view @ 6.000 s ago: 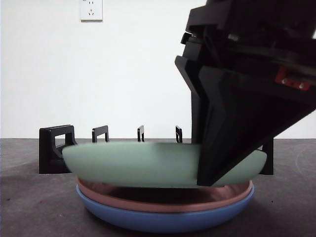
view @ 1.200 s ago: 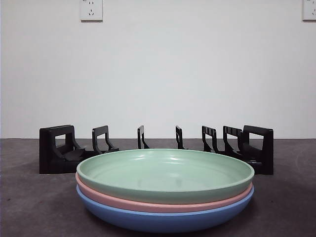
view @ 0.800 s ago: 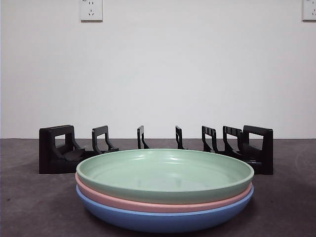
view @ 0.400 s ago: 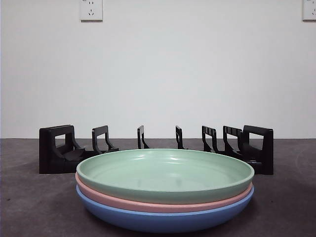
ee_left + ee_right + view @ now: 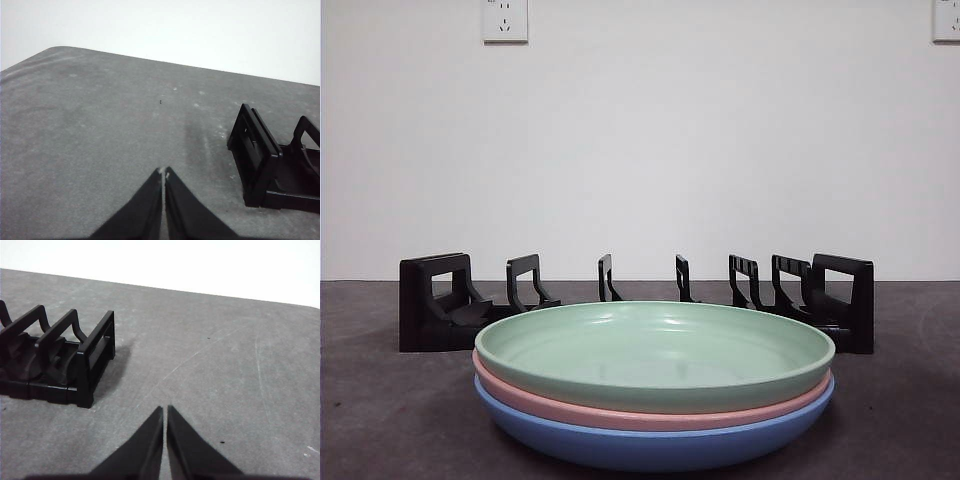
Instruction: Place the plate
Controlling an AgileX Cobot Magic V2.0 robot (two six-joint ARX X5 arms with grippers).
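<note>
A green plate [image 5: 655, 352] lies on top of a pink plate [image 5: 620, 412], which rests in a blue plate [image 5: 650, 445], stacked at the front of the table. Behind the stack stands a black slotted rack [image 5: 440, 310], with no plate in it. My left gripper [image 5: 163, 172] is shut with nothing in it, hovering over bare table beside one end of the rack [image 5: 265, 165]. The right gripper [image 5: 165, 410] is shut too, holding nothing, near the rack's other end [image 5: 75, 367]. Neither arm shows in the front view.
The table [image 5: 380, 420] is dark grey and speckled. A white wall with two sockets [image 5: 505, 20] stands behind it. The table's rounded far corner [image 5: 60, 50] shows in the left wrist view.
5.8 s ago a black gripper held the green plate's right rim just above the stack. The plate now rests on the pink plate and the arm has left the front view. Nothing moved in the last 1.5 s.
</note>
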